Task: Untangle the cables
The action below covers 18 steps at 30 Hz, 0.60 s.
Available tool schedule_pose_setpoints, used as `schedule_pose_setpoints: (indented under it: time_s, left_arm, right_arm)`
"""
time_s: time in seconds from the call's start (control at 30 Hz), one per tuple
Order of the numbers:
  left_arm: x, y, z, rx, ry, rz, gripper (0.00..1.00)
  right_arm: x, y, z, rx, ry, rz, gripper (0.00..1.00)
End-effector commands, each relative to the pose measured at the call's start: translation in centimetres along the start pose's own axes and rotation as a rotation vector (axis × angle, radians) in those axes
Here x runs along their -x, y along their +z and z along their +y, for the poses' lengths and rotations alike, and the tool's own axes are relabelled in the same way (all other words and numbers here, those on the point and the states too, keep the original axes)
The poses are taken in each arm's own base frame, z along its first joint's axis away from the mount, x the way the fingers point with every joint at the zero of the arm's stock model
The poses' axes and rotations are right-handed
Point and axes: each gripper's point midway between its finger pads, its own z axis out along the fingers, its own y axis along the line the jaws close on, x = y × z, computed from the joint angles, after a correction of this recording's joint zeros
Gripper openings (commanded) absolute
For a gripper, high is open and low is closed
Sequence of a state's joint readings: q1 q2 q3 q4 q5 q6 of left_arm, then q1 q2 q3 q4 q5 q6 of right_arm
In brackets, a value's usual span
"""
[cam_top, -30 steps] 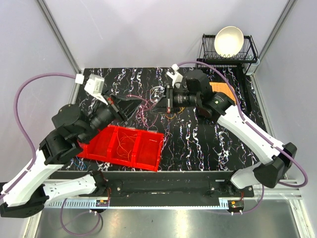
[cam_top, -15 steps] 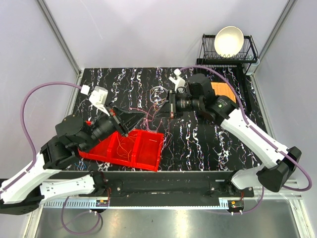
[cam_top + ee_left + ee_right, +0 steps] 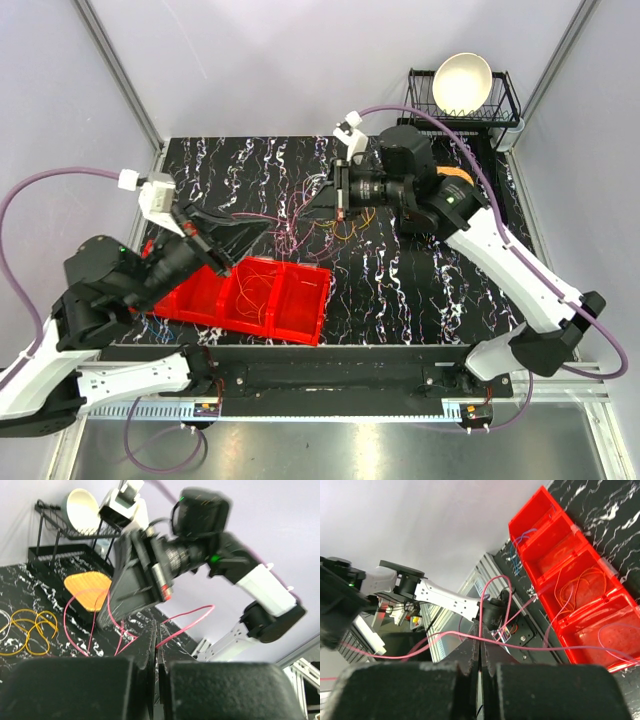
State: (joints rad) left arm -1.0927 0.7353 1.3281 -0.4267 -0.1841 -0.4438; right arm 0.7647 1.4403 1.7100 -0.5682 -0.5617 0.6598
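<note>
Grips a thin pink cable in the left gripper, jaws pressed fully together with only the wire caught in the slit. Shows the same at the right gripper: clamped flat, with pink cable rising out of the seam between the fingertips in the right wrist view. Cannot tell whether one loop or several joined ones.

Points tip toward tip, left gripper facing right gripper, near but apart, both raised above the black marbled counter. Hangs the pink strands slack in the gap between the two tips, drooping toward the counter below them.

Just below and beside the right gripper's tip: a yellow cable lying in loose loops on the counter; seen from the left wrist, down and to the left of the left gripper's tip.

Below the left gripper, toward the arm bases: a red bin with compartments, thin orange cables coiled inside the middle ones.

Behind the right gripper, past its wrist: a flat orange pad on the counter, then a black dish rack with a white bowl.
</note>
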Motion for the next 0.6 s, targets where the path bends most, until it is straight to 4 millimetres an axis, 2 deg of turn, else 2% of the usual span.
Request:
schedule_pose_setpoints:
  time_s: [0.0,0.13,0.17,0.23,0.37,0.53,0.57]
  left_arm:
    - [1.2,-1.4,-0.4,-0.029,0.001,-0.042,0.00]
    - [0.0,-2.0,0.3,-0.015,-0.021,-0.032,0.00]
    - [-0.8,-1.9,0.7,-0.007,-0.022,-0.016,0.00]
    - [-1.3,-2.2,0.9,-0.005,-0.037,-0.012,0.00]
    - [-3.9,-1.8,2.0,0.023,-0.057,0.036,0.00]
    - [-6.6,-1.4,2.9,0.041,-0.103,0.080,0.00]
    - [-7.7,-1.1,3.3,0.050,-0.110,0.095,0.00]
  right_arm:
    - [-0.8,1.2,0.8,0.012,-0.013,0.029,0.00]
    - [-2.1,2.2,0.6,-0.006,-0.006,0.053,0.00]
    - [-2.4,2.3,0.7,-0.007,-0.007,0.058,0.00]
    - [-3.1,2.7,0.1,-0.026,0.005,0.064,0.00]
    - [-4.6,3.3,-0.6,-0.032,0.026,0.083,0.00]
    - [-8.0,4.7,-3.0,-0.064,0.074,0.140,0.00]
    - [-8.3,4.9,-3.5,-0.070,0.079,0.144,0.00]
